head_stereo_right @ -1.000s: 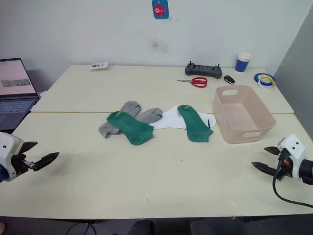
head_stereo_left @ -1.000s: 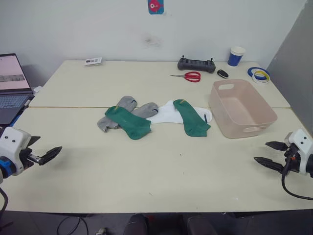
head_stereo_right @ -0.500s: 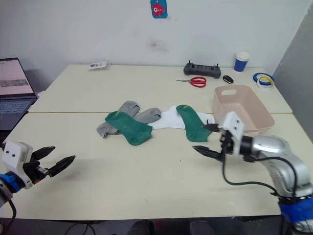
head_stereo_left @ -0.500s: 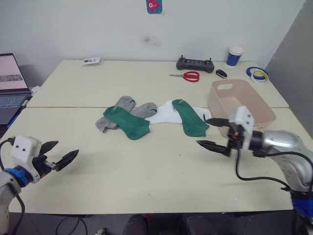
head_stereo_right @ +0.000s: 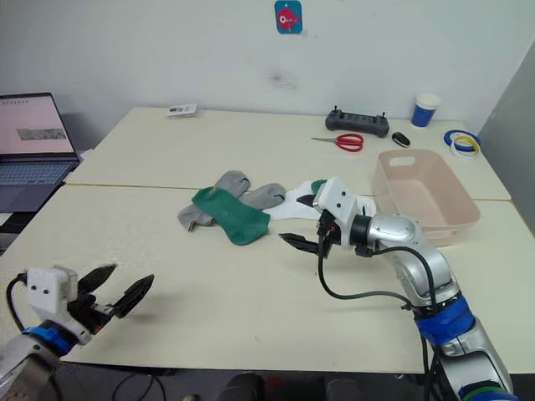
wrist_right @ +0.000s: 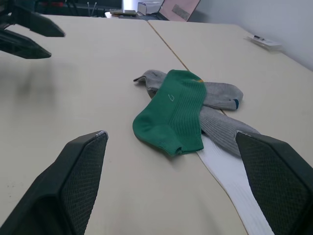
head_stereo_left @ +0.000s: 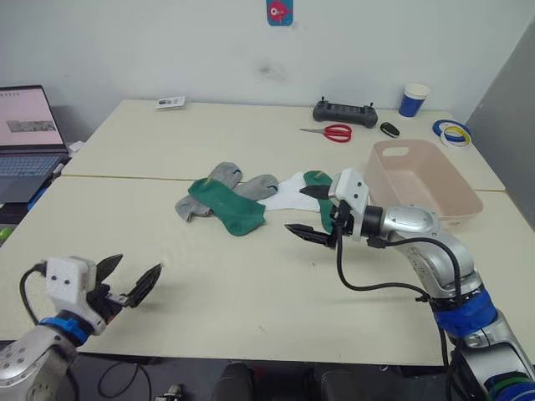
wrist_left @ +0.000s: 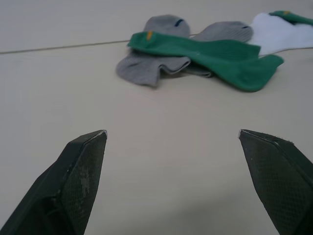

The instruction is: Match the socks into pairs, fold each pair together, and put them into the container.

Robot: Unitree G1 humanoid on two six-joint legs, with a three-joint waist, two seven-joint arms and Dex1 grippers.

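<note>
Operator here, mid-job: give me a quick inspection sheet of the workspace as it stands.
Surface: pale cream tabletop.
Job's things: dark green fabric sock lying across two grey fabric socks; white fabric sock beside them; second green sock partly behind the right gripper; pale pink plastic tub holds no socks.
Clutter: red-handled scissors, black controller, blue-and-white paper cup, tape rolls.
Grippers: left gripper open, low by the near edge; right gripper open, at the socks.
Cables: black cable on right arm.
Surroundings: open laptop, white wall.

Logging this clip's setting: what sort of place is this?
Probably a lab or office workroom: an open grey laptop stands beside the table, and a black handheld controller and red-handled scissors share the cream tabletop.
</note>
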